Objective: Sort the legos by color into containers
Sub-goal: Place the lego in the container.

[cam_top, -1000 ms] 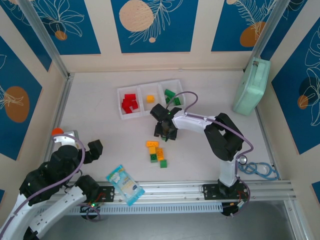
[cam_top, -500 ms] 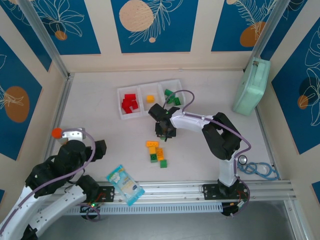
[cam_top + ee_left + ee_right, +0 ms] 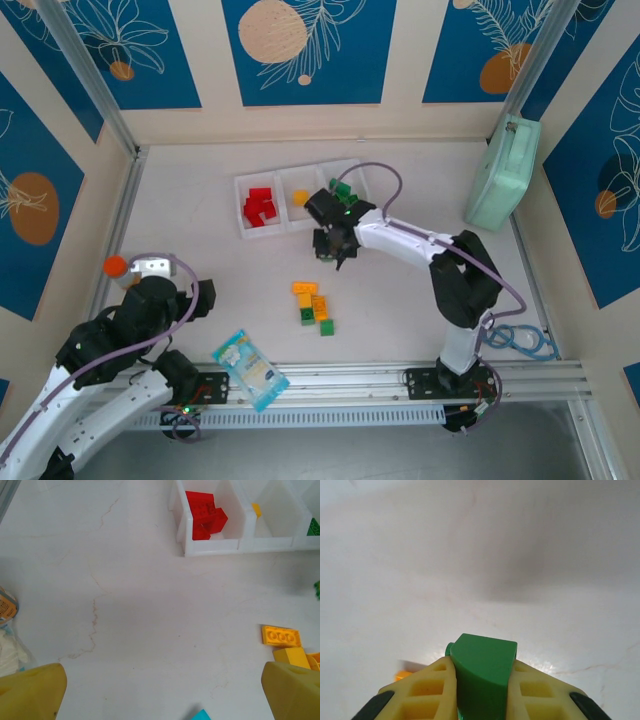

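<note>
We log right gripper (image 3: 333, 244) clamped on a green brick (image 3: 484, 672), the tray's (image 3: 215, 546) green compartment just far-right of it; left gripper (image 3: 162, 690) apart.

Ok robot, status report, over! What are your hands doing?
Right gripper shut on green brick, close to tray. Left gripper open, empty. Loose bricks on table. Nothing blocking tray.

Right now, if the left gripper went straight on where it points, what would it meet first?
The left gripper would probably meet bare white tabletop, short of the white plastic three-compartment tray.
</note>
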### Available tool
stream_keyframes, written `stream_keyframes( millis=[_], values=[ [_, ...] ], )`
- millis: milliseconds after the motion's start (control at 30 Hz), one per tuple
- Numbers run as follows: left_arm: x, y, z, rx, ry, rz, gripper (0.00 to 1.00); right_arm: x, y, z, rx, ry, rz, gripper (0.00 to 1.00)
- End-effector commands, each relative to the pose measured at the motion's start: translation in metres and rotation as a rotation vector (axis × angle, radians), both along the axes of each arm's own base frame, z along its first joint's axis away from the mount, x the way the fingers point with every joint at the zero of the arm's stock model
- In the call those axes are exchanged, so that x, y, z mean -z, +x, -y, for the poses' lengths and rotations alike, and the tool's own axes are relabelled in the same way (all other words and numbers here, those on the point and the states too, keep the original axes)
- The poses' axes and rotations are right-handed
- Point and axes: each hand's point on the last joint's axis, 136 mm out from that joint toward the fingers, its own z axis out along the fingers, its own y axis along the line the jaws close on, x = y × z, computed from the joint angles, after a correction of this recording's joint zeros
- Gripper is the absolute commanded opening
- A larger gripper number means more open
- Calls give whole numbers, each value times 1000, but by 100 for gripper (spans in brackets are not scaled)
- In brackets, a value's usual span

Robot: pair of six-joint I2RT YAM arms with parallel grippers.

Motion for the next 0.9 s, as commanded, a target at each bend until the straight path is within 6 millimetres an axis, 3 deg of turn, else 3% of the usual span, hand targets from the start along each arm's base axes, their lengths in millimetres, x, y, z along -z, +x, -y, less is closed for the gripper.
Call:
stream_keyframes(
  millis=[0, 233, 367, 500, 667, 800, 867],
  values=[
    [-6, 0, 1, 15, -4, 19, 99, -42, 33, 12, -2, 82, 81, 20],
    [-5, 2, 4, 25, -2, 28, 100, -73, 105, 34, 26, 212, 129, 20],
    [-4, 3, 5, 31, 5, 19, 99, -68, 146, 36, 9, 206, 138, 19],
    [-3, 3, 7, 42, 0, 18, 99, -50, 175, 41, 29, 209, 90, 23],
    [-1, 4, 10, 52, 1, 10, 99, -30, 198, 41, 61, 246, 66, 25],
    [1, 6, 14, 63, 9, -6, 99, -21, 199, 34, 47, 272, 26, 26],
    [3, 6, 15, 68, 11, -15, 99, -18, 196, 31, 42, 264, 17, 31]
  ],
)
